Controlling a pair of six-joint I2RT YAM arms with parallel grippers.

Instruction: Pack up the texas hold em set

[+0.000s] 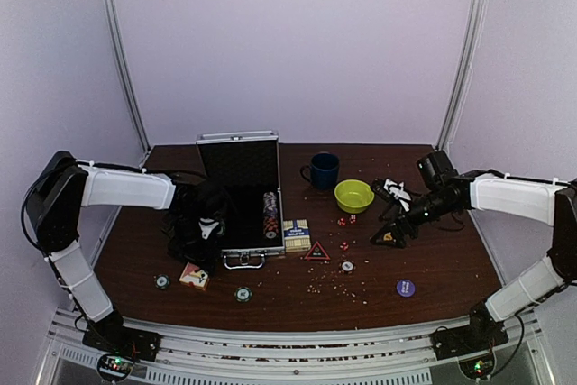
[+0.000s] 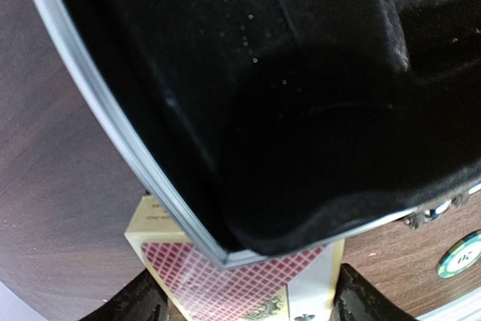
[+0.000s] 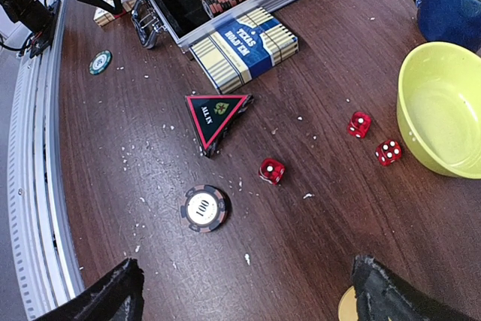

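Observation:
The silver briefcase (image 1: 239, 188) lies open, lid upright, with a row of chips (image 1: 270, 212) inside. My left gripper (image 1: 196, 263) is at its front-left corner, its fingers (image 2: 146, 300) open on either side of the red card box (image 2: 248, 280), which is partly hidden behind the case rim (image 2: 135, 155). My right gripper (image 1: 389, 237) is open and empty (image 3: 248, 298) above the table. A "100" chip (image 3: 204, 209), the red triangle (image 3: 216, 114), three red dice (image 3: 272, 171) and the blue card box (image 3: 244, 46) lie ahead of it.
The dark blue mug (image 1: 322, 169) and yellow-green bowl (image 1: 353, 195) stand behind the dice. Loose chips lie at the front (image 1: 162, 281), (image 1: 242, 294), and a purple one (image 1: 406, 288) at the right. A yellow disc edge (image 3: 344, 310) shows by my right finger. Crumbs litter the wood.

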